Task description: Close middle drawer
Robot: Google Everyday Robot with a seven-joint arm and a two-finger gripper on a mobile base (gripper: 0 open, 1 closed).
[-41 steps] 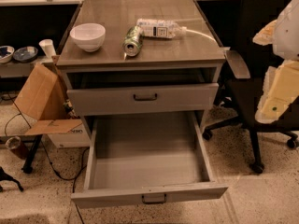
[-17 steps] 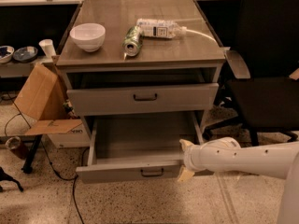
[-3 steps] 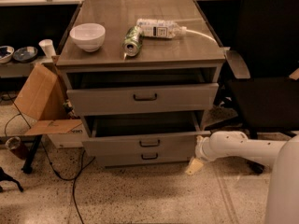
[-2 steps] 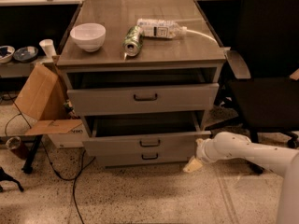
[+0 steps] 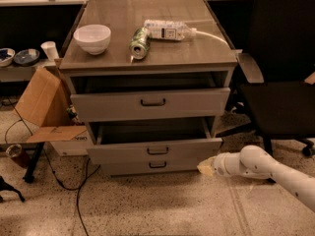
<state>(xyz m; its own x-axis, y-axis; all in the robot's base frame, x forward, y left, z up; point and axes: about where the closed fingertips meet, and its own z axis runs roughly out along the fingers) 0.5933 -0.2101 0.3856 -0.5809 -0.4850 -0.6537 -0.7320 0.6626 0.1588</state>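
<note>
The desk has a grey-brown top. On its left part a white bowl stands upright. Just right of it a can lies on its side, one end toward the front edge. Close behind the can a clear bottle lies on its side, and a white cord runs from the bottle's right end toward the right edge. The tool is low over the floor, just right of the desk's base.

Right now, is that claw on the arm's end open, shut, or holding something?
Gripper: low near the floor, just right of the middle drawer front; open or closed cannot be told.
</note>
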